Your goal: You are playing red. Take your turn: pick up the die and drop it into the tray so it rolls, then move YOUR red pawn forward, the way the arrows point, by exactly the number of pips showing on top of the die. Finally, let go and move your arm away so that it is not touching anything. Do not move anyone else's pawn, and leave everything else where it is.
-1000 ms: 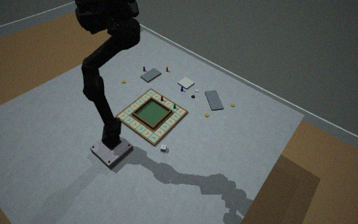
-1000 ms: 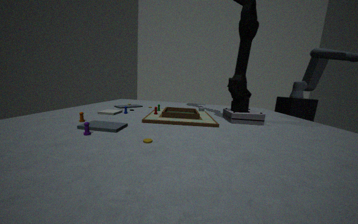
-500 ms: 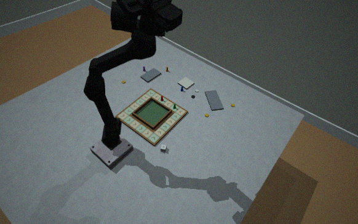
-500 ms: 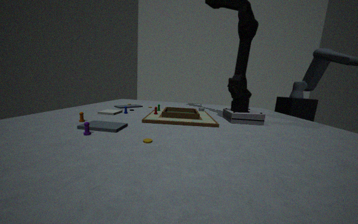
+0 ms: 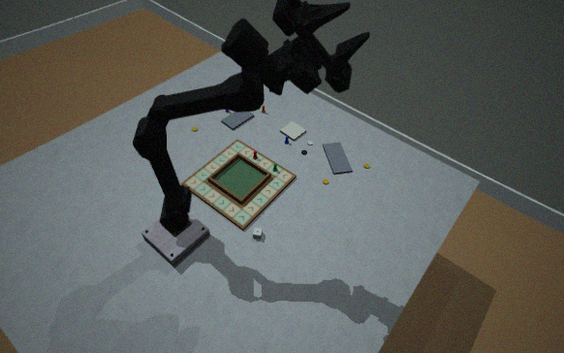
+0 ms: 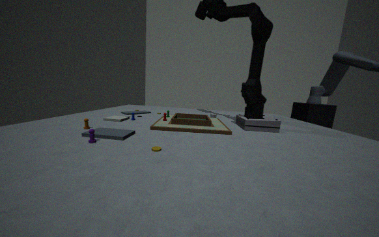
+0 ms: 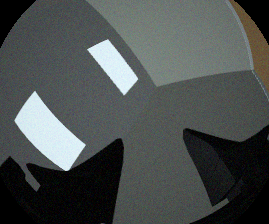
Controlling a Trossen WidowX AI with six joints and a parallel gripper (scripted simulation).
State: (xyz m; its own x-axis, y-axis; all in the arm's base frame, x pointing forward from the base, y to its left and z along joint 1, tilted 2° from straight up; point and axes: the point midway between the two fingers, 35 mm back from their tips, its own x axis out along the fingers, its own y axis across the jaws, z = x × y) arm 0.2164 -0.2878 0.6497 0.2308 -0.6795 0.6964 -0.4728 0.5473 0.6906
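My gripper (image 5: pixel 358 20) (image 7: pixel 153 139) is open and empty, held high above the table; the wrist view shows only walls, ceiling lights and a bit of floor between and beyond its fingers. The white die (image 5: pixel 258 233) (image 6: pixel 213 115) lies on the table just outside the board's near corner. The red pawn (image 5: pixel 255 155) (image 6: pixel 165 117) stands upright on a square of the board's track, with the green pawn (image 5: pixel 275 168) (image 6: pixel 168 114) on the same side. The tray (image 5: pixel 241 202) (image 6: pixel 191 122) in the middle of the board (image 5: pixel 243 228) (image 6: pixel 191 131) shows a bare green floor.
A blue pawn (image 5: pixel 287 140) (image 6: pixel 133 116), an orange pawn (image 5: pixel 264 110) (image 6: pixel 86 124) and a purple pawn (image 6: pixel 92 136) stand off the board. Grey slabs (image 5: pixel 337 158) (image 6: pixel 109 133), a cream slab (image 5: pixel 293 130) (image 6: pixel 116 118) and small discs (image 5: pixel 326 181) (image 6: pixel 156 148) lie around.
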